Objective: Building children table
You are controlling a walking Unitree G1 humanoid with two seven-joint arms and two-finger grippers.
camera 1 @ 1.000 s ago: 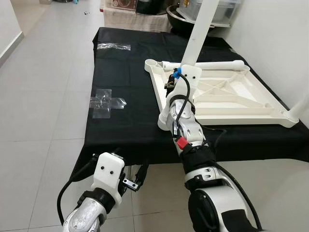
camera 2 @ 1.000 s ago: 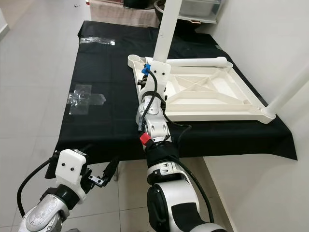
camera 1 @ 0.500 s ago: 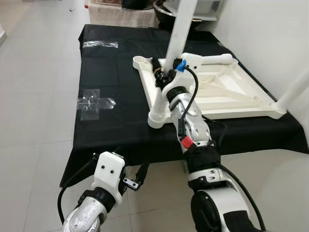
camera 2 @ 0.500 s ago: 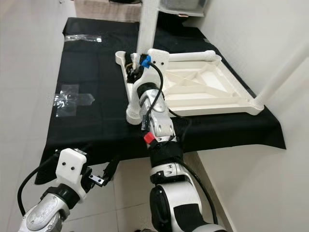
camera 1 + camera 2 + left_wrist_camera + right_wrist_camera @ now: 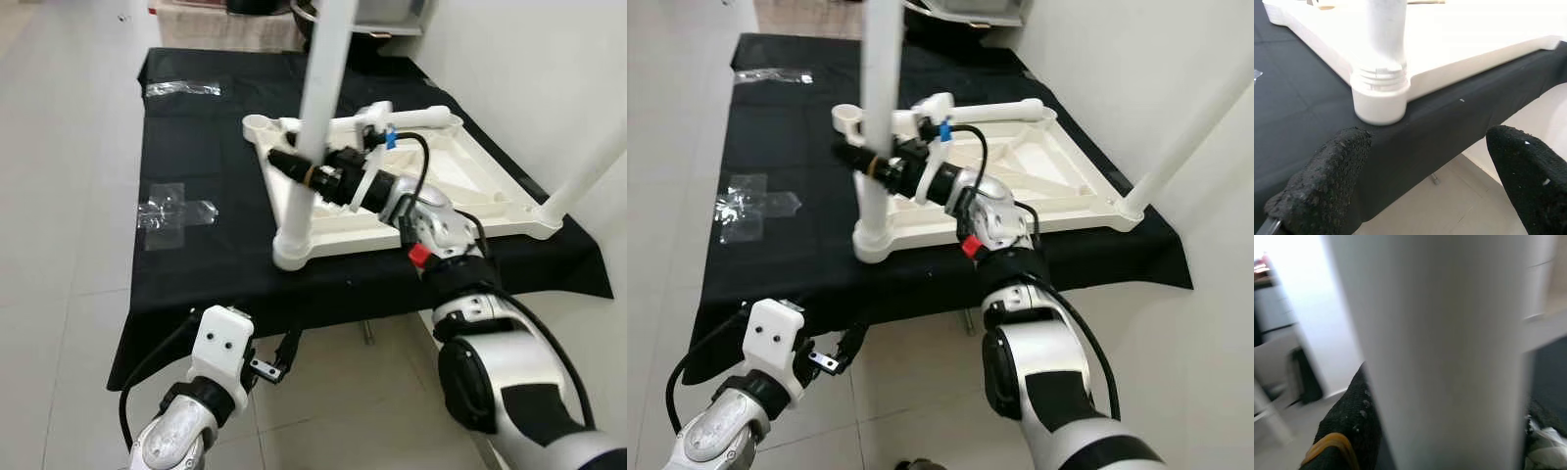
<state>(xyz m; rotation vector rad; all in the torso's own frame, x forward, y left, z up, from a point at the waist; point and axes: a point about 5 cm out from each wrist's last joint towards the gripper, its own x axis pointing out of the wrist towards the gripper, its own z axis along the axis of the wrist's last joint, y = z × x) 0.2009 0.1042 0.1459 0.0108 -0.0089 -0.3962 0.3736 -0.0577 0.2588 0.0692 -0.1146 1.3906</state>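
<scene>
A white children's table top (image 5: 345, 233) lies upside down on a black cloth (image 5: 211, 157). One white leg (image 5: 315, 108) stands upright in its near left corner socket (image 5: 1380, 100). My right gripper (image 5: 302, 169) reaches in from the right and is shut on this leg at mid height; a black finger (image 5: 1347, 431) with a yellow band presses against it. A second leg (image 5: 588, 166) stands at the near right corner. A third leg (image 5: 416, 117) lies along the far rim, beside a bare socket (image 5: 260, 124). In front of the cloth's front edge, my left gripper (image 5: 277, 354) hangs open.
Strips of clear tape lie on the cloth to the left, and another (image 5: 182, 89) lies further back. A white wall (image 5: 549, 59) runs close along the right. Tiled floor (image 5: 59, 196) stretches to the left; boxes and a bowl crowd the far end.
The camera has shifted, so the table sits further left in view. My right forearm has swung from pointing forward to lying sideways, and its gripper now grips the upright leg from the right.
</scene>
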